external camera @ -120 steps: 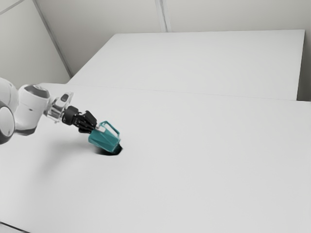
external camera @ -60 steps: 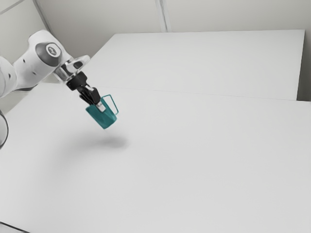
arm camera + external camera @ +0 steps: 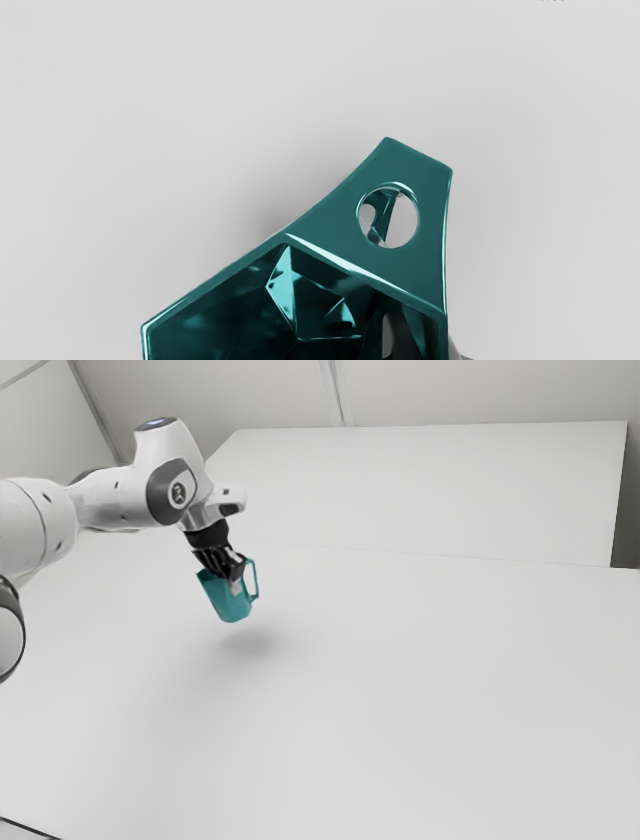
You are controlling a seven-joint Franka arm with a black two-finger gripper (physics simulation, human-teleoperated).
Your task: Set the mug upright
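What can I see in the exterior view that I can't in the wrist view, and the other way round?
Exterior view: the white arm, reaching in from the view's left, the room's wall behind, and how the gripper holds the mug: tilted, in the air above the table.

Wrist view: the mug's dark, shiny, faceted inside, its angular rim, and a round hole through the flat top of the handle.

Both: the teal mug, its handle and the pale tabletop.

The faceted teal mug [image 3: 227,605] (slightly tilted) hangs above the table [image 3: 420,690].
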